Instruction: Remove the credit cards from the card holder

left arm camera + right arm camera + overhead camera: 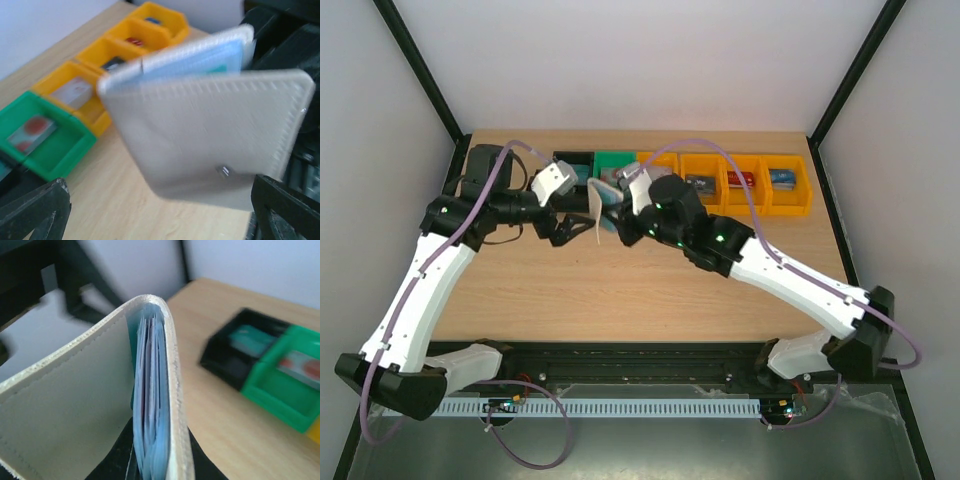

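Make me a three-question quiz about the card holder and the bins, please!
1. Where is the card holder?
A) in the green bin
B) flat on the table
C) up in the air

2. How many orange bins are there?
A) two
B) four
C) six

3. What is the green bin like?
A) empty
B) upside down
C) holding a card

Answers:
1 C: the card holder is up off the table.
2 B: four orange bins stand in a row.
3 C: a white and red card lies in the green bin.
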Motion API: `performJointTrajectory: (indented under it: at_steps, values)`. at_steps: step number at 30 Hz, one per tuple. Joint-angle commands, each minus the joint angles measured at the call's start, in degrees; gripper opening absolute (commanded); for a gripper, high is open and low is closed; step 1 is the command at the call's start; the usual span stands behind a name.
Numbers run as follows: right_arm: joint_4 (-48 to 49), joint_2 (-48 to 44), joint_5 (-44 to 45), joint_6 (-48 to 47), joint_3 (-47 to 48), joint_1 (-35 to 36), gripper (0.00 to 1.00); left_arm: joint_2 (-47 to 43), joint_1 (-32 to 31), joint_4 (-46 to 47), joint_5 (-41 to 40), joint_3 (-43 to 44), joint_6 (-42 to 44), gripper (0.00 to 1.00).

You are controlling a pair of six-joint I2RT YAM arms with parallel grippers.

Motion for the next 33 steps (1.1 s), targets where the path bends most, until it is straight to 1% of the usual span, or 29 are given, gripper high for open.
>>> performJointTrajectory:
  at_steps: [1, 4, 6, 10, 12, 19, 22, 28, 31, 33]
  values:
    - [-1.2, 5.0, 26.2, 15.1, 5.7, 1.0, 0.02, 1.4, 0.0, 11.0, -13.4, -2.6, -12.3, 0.99]
    - [3.1, 5.7, 32.0, 17.7, 4.8, 3.7, 0.02, 1.8, -0.7, 11.5, -11.6, -2.9, -12.7, 1.00]
    - [4.8, 6.2, 33.8, 18.1, 4.8, 5.0, 0.02, 1.9, -0.9, 11.8, -12.1, -2.9, -12.8, 0.99]
    - [4.7, 8.0, 31.1, 17.9, 6.2, 5.8, 0.02, 2.0, -0.8, 13.6, -15.5, -4.3, -13.7, 0.99]
    - [4.0, 9.0, 29.5, 17.2, 7.0, 5.8, 0.02, 2.4, -0.8, 14.5, -15.8, -5.1, -14.6, 0.99]
    - [3.8, 10.7, 27.2, 17.2, 8.0, 5.8, 0.02, 3.9, -0.8, 15.1, -10.6, -5.1, -15.7, 1.00]
    - [3.9, 11.2, 28.4, 17.1, 8.3, 5.8, 0.02, 3.0, -0.9, 13.7, -7.0, -5.0, -13.6, 1.00]
    - [3.2, 13.1, 26.7, 17.4, 10.3, 5.7, 0.02, 1.6, -0.9, 10.0, -4.1, -4.0, -9.3, 0.99]
    - [2.8, 13.9, 25.7, 17.6, 11.6, 5.7, 0.02, 1.7, -1.0, 11.4, -6.8, -4.6, -9.7, 0.99]
    - [3.0, 13.9, 24.8, 17.9, 11.8, 5.7, 0.02, 2.2, -1.7, 13.7, -14.4, -6.0, -10.8, 1.00]
